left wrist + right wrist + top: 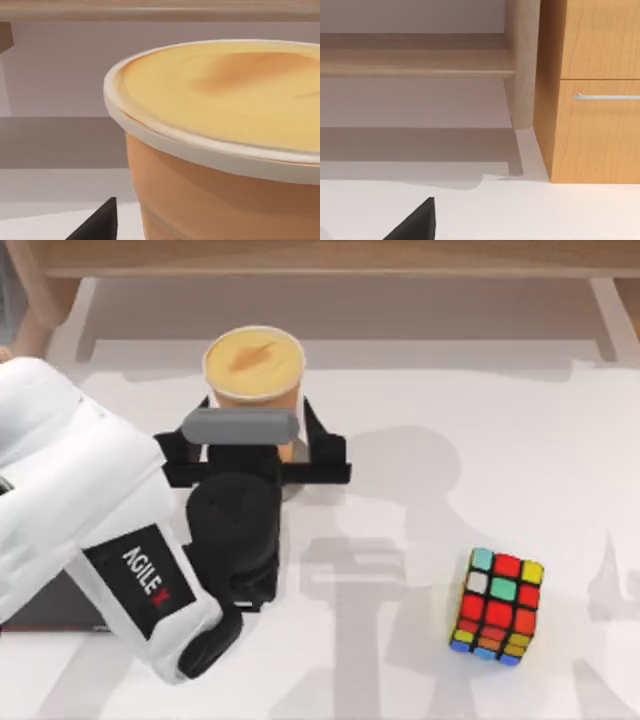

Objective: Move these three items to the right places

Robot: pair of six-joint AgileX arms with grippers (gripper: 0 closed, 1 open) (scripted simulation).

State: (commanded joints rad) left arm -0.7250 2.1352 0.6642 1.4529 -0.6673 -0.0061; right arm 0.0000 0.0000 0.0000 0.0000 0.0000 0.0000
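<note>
The counter point(480, 430) is pale and carries all items seen. The left arm point(90, 530), white with a black wrist section, reaches in from the counter's left side and ends at the left gripper point(255, 445), the only one at work here. Its black fingers point(325, 445) stand wide, one on each side of the orange drink cup point(254, 365); whether the pads press the cup wall cannot be told from above. The cup stands upright between the fingers, its pale orange top just beyond the gripper's grey body. In the left wrist view the cup point(225, 150) sits very close ahead of the gripper, with one dark fingertip point(97, 225) beside its wall.

A dark flat edge point(45, 615) shows under the left arm, behind the gripper; what it is cannot be told.

The Rubik's cube point(497, 605) lies well apart from the left gripper, toward the counter's right and near side, untouched.

The right wrist view shows a dark fingertip point(415, 222) over bare counter, facing a wooden cabinet point(590, 90).
</note>
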